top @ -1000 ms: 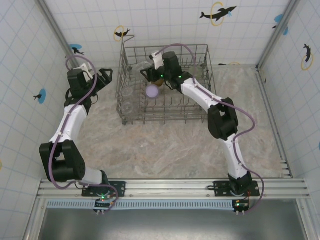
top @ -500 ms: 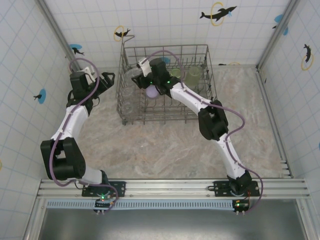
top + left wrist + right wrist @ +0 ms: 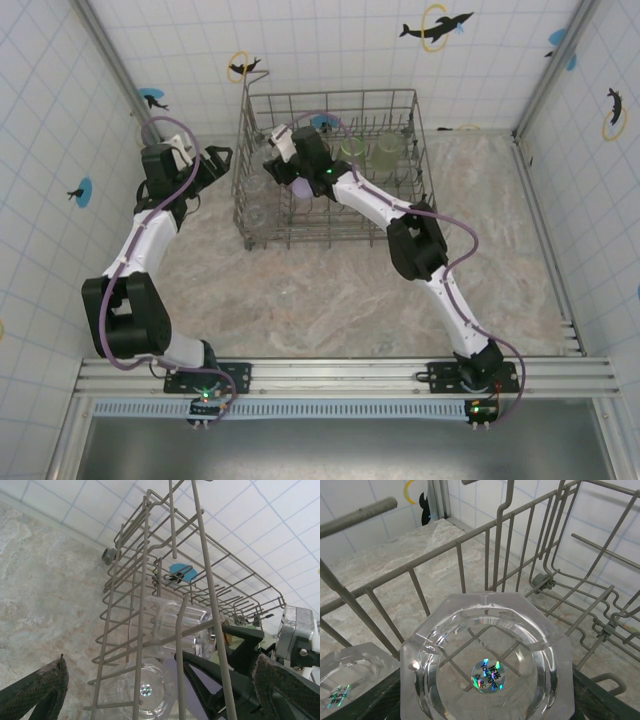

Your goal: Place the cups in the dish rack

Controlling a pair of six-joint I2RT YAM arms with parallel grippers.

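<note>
Right pincer [image 3: 280, 166] grips a clear cup [image 3: 445, 630] whose holographic sticker [image 3: 488, 675] is unreadable.

top camera high behind me, looking down on the whole bench [image 3: 330, 290] and dish rack [image 3: 380, 92], my left wrist camera close outside its wires, my right one inside it, close over a clear cup [image 3: 487, 675], all three seeing the rack

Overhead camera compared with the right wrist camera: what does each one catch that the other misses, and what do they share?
Overhead: the white left arm and right arm whole, plus a lilac plastic cup and pale green translucent cups in the grey wire dish rack. Right wrist: close up, a clear faceted plastic cup's base with a shiny round sticker, between the right gripper's dark fingers. Both: that rack on the marbled tabletop.
</note>
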